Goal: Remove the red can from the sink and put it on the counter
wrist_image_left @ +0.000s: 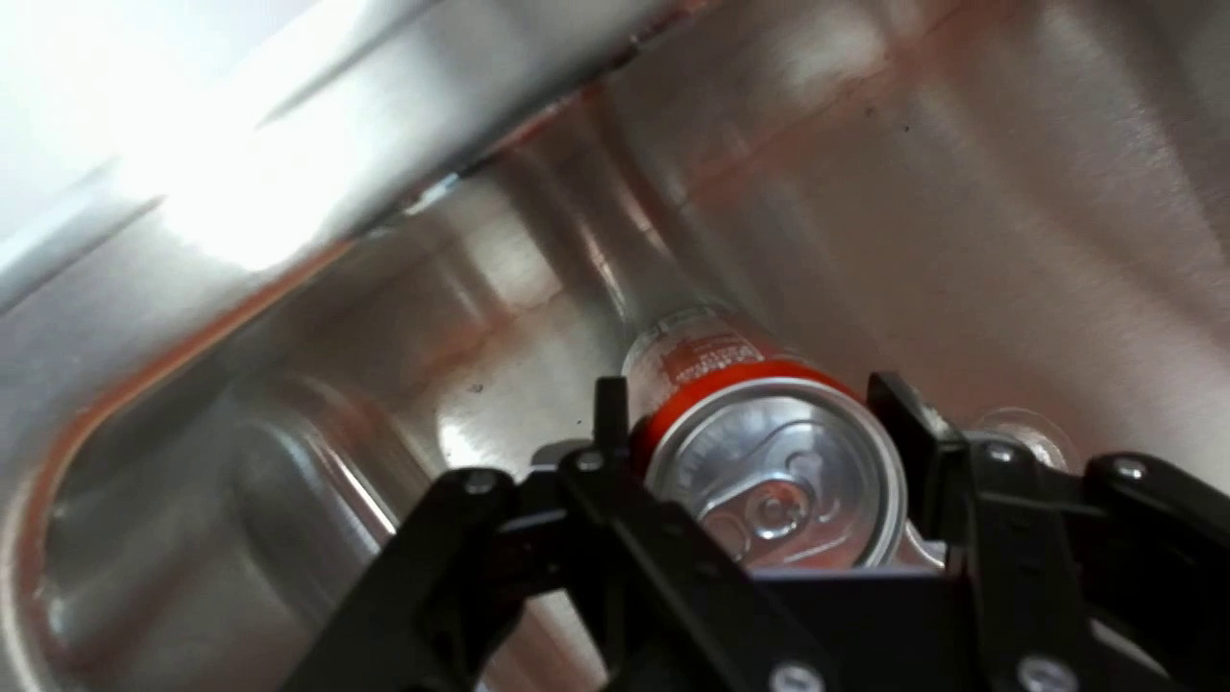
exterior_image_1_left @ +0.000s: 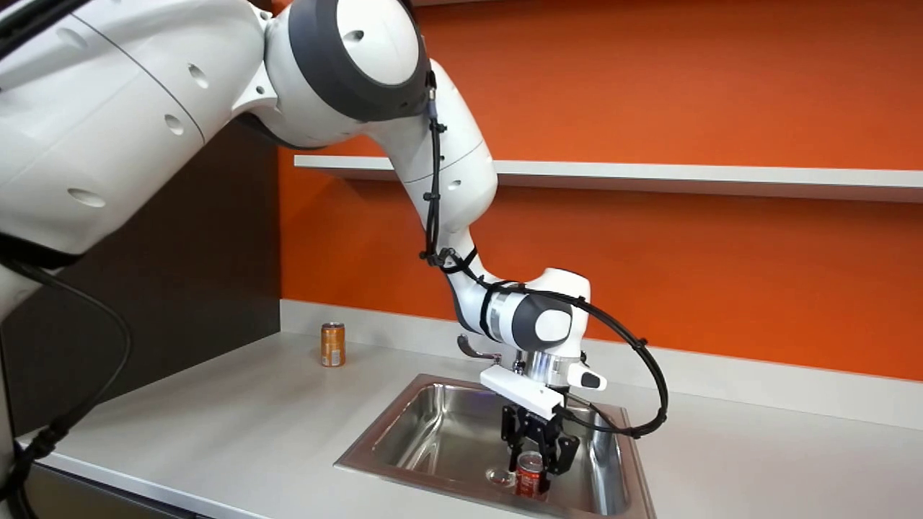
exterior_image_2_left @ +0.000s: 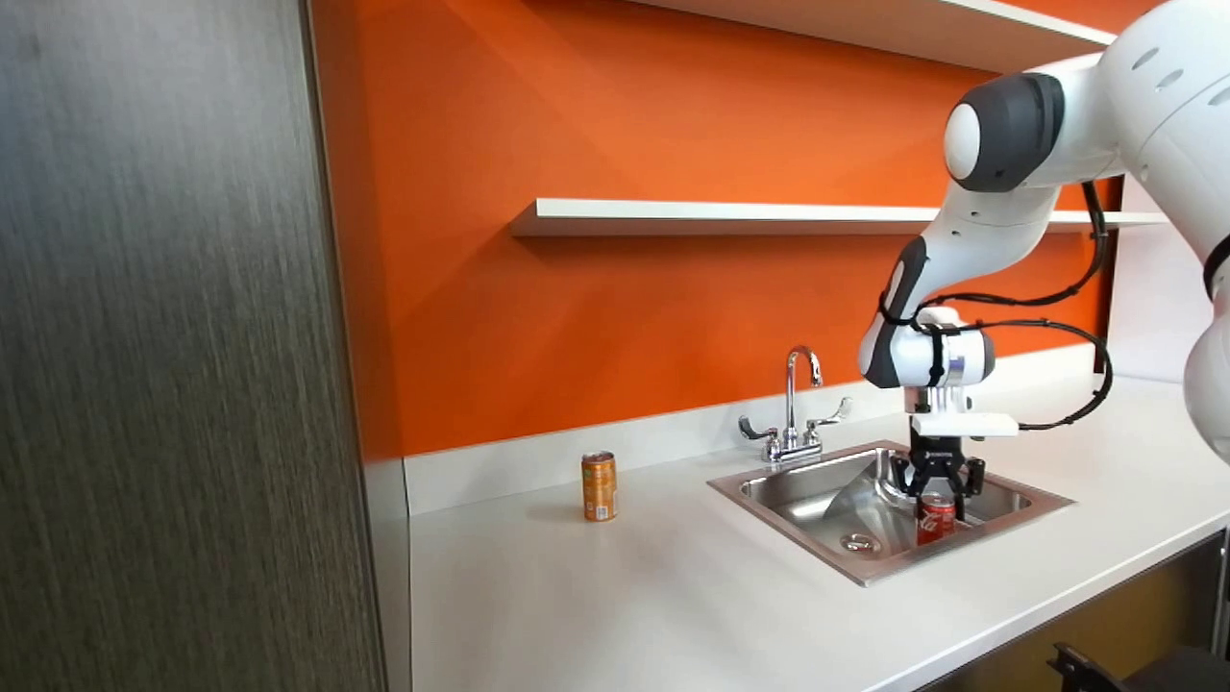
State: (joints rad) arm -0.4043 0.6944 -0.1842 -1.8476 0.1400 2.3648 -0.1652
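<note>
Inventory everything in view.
Flat wall: 1, orange, back
Slab shelves: 2, white, on wall
Smooth counter: 1, pale grey, below shelves
Low backsplash: 1, white, along counter
Tall panel: 1, dark, counter's end
Rectangular steel sink: 1, silver, in counter
Round drain: 1, silver, in sink
Chrome faucet: 1, silver, behind sink
Cylindrical red metal can: 1, red, in sink
Cylindrical orange metal can: 1, orange, on counter
Two-fingered hand: 1, black, straddling red can
Jointed arm: 1, white, over sink
Cables: several, black, on arm

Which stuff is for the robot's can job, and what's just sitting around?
For the job:
stainless-steel sink
red soda can, standing in it
pale counter, where the can goes
gripper, straddling the can

Just there:
orange soda can, on the counter
white wall shelf
</note>
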